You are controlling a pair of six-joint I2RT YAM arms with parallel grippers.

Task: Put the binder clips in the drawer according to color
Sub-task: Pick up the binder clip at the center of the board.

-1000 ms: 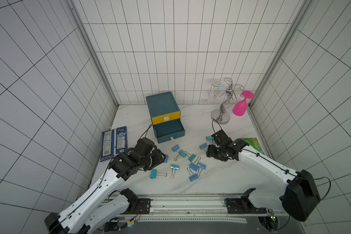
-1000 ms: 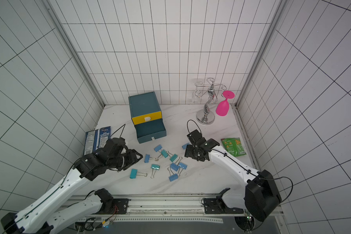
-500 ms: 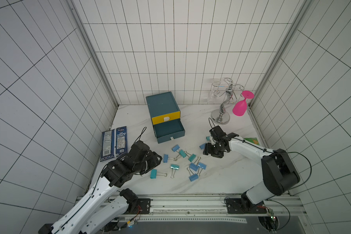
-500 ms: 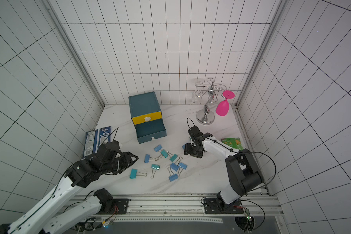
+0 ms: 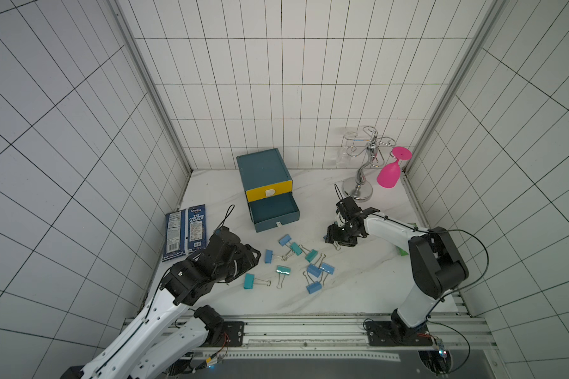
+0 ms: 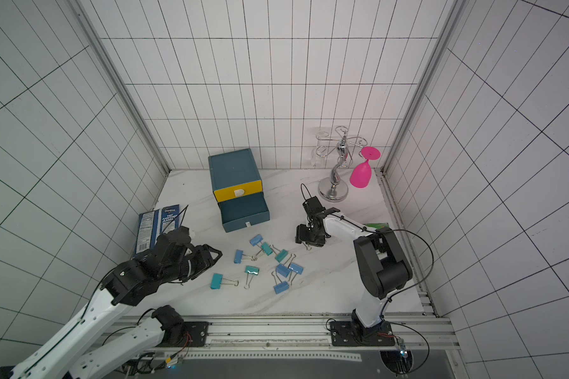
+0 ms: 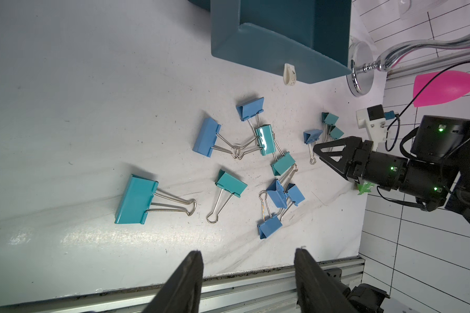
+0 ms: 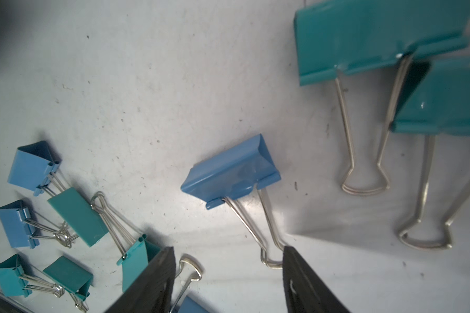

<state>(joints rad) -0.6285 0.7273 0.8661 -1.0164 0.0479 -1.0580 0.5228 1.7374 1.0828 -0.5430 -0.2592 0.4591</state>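
Observation:
Several light-blue and teal binder clips lie scattered on the white table in front of the drawer. The cabinet's bottom teal drawer is pulled out, and its inside looks bare. My right gripper hangs low and open over a light-blue clip, whose wire handle touches one fingertip. Two teal clips lie just beyond it. My left gripper is open and holds nothing, left of the cluster near a teal clip.
A blue snack packet lies flat at the left wall. A chrome glass rack with a pink glass stands at the back right. A green packet lies behind the right arm. A metal rail runs along the table's front edge.
The right gripper has moved a little left over the clips while its arm folded back, elbow now raised near the right wall. The left arm's elbow has dropped; its gripper has hardly moved.

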